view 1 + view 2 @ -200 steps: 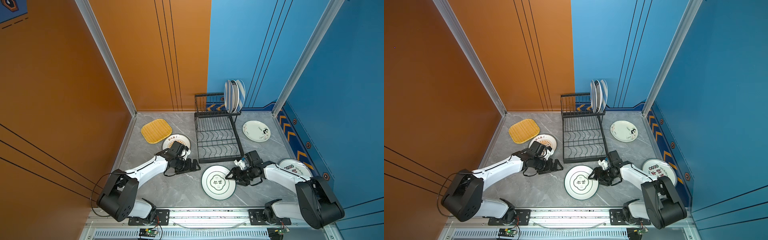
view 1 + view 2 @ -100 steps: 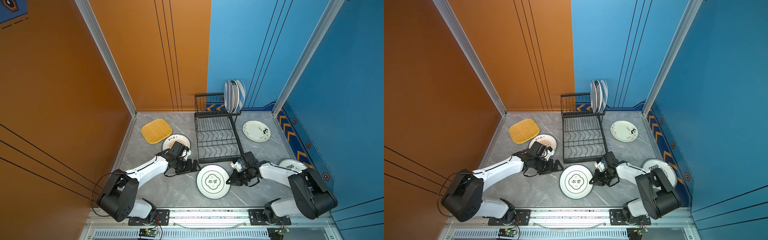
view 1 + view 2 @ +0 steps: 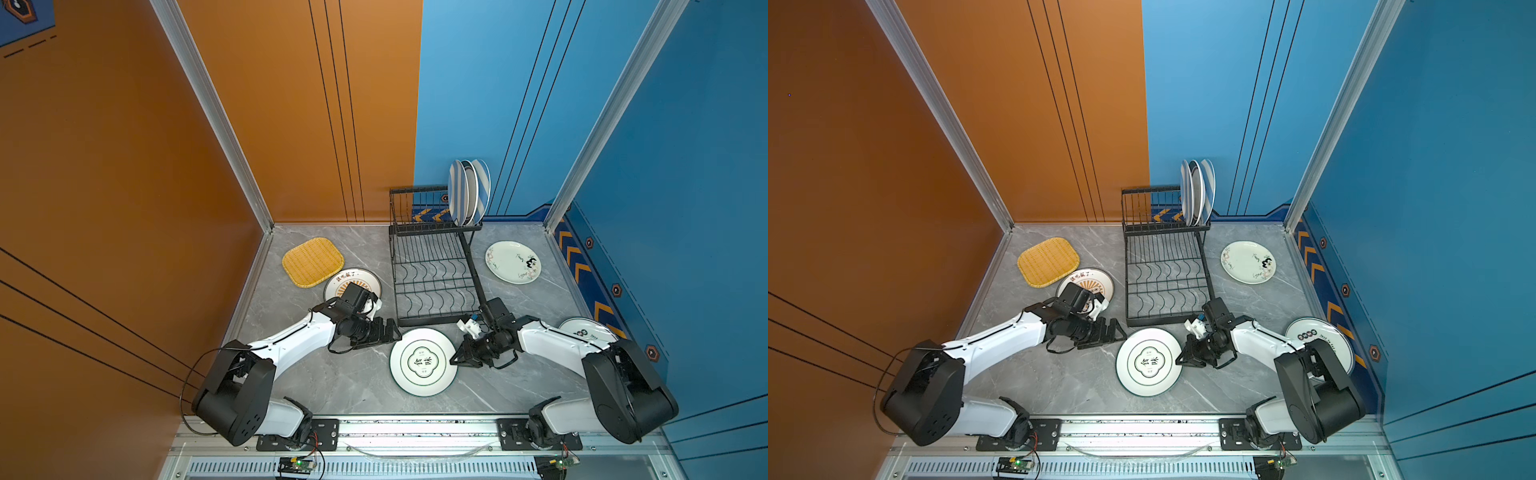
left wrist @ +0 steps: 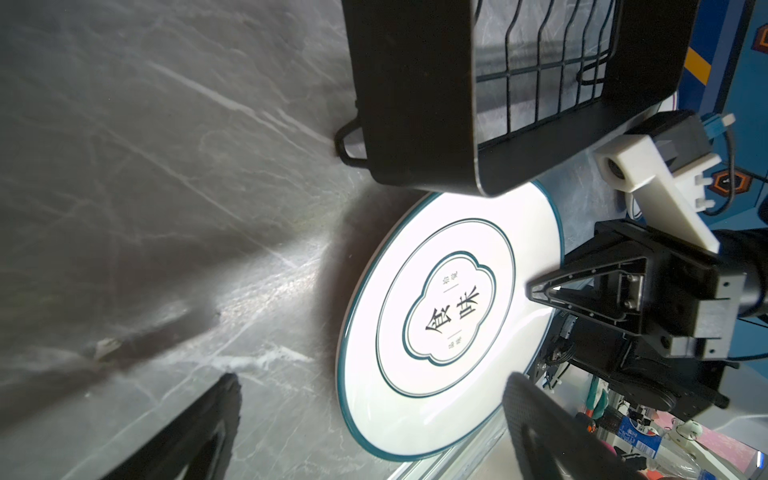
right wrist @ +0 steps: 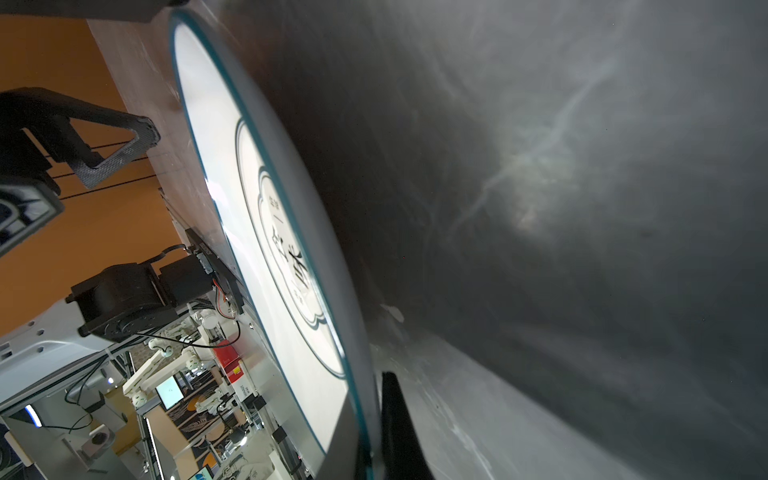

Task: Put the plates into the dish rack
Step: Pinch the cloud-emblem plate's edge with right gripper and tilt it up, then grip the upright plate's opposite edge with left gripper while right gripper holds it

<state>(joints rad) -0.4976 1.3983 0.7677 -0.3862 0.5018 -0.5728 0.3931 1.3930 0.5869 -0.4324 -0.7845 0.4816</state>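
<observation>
Two big black characters, 食味, sit in the scalloped frame at the centre of the green-rimmed plate point(image 4: 451, 320). Tiny print above and below them won't resolve. Dark characters arc along the sunburst plate point(image 3: 358, 277), too small to read.

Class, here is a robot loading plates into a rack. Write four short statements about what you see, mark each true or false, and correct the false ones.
1. The right gripper is shut on the rim of the green-rimmed plate. True.
2. The left gripper is shut on a plate. False: it is open and holds nothing.
3. Three plates stand on edge on the upper shelf of the dish rack. True.
4. The yellow woven plate stands in the rack's lower slots. False: it lies flat on the table, left of the rack.
</observation>
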